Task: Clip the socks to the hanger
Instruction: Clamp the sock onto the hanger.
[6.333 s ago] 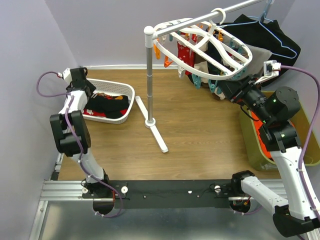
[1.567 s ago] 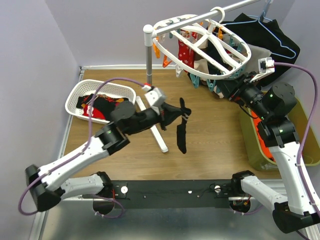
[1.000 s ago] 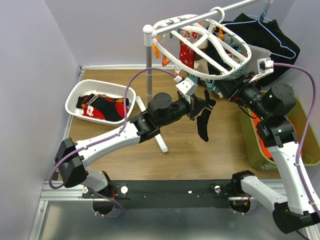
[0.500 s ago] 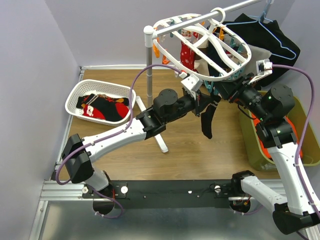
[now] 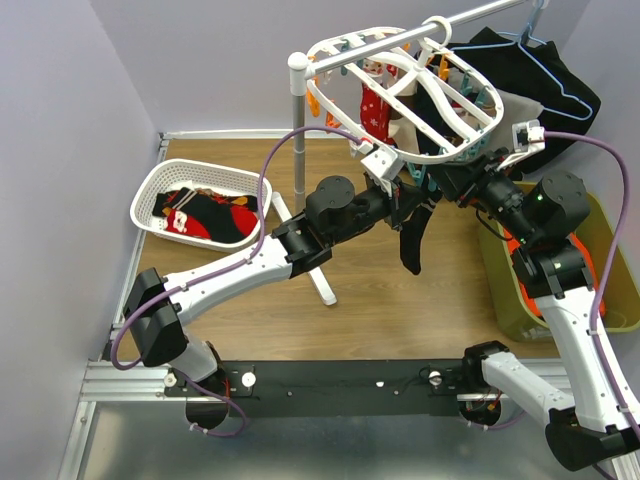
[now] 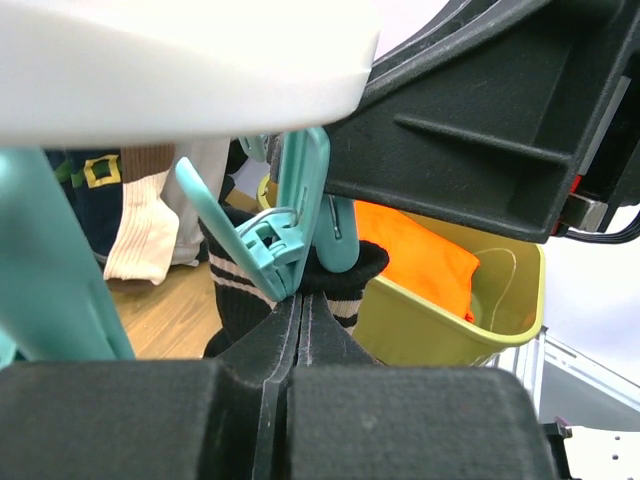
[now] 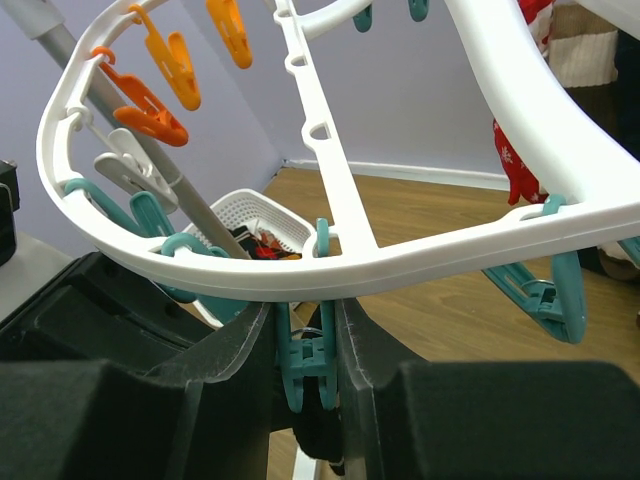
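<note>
Left pincer (image 6: 300, 325) is clenched on a black sock (image 6: 345, 272), holding its striped cuff up against a teal clip (image 6: 290, 235). Right pincer (image 7: 308, 335) squeezes that clip from the right, under the near rim of the white hanger (image 7: 420, 255).

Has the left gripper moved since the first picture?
Yes. The left gripper went from the basket, rightward past the pole, up to the hanger, now holding a black sock.

Place: robot lab cell staged as a laundry corner
Walls: plain lilac panels (image 5: 200, 60) behind the drying stand (image 5: 297, 150)
Rig: aluminium rail (image 5: 120, 380) before the stand, purple cable (image 5: 598, 145)
Props: hanger (image 5: 440, 155) atop the stand, basket (image 5: 240, 172) left of it
</note>
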`<state>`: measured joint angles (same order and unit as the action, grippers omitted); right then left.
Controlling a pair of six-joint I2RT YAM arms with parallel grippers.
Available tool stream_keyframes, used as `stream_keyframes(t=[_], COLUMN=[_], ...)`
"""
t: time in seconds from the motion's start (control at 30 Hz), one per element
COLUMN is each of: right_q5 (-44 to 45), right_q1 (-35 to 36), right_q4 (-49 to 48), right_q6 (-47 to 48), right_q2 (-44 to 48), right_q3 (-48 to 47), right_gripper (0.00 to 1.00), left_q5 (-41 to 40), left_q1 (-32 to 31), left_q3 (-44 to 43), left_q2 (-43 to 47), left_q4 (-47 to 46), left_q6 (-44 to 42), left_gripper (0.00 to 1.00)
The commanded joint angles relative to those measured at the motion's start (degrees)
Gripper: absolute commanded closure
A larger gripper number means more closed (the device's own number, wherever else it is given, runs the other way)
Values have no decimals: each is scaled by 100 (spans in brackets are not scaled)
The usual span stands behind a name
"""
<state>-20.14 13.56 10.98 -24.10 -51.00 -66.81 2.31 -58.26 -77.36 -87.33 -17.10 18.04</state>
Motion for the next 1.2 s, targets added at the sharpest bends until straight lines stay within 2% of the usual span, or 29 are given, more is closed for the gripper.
stream_keyframes(t=[0.0,1.0,1.07,1.17], right_q5=[230,168,168,177], right_q1=[15,15,6,6], right_q4=[167,141,123,106], right_q6=[159,116,107,90], right_q2=[55,187,205,231], right_q3=[106,326,326,335], right_gripper=[99,99,96,83], left_q5=[-90,-99,-99,-55], left_q1=[-36,-36,-36,-36], left_q3=[-51,-613,-622,-631], left_q2=[40,-179,-197,-205], left_q4=[-83,58,84,76], left_q6=[-29,191,208,217], left_gripper=[100,100,100,100])
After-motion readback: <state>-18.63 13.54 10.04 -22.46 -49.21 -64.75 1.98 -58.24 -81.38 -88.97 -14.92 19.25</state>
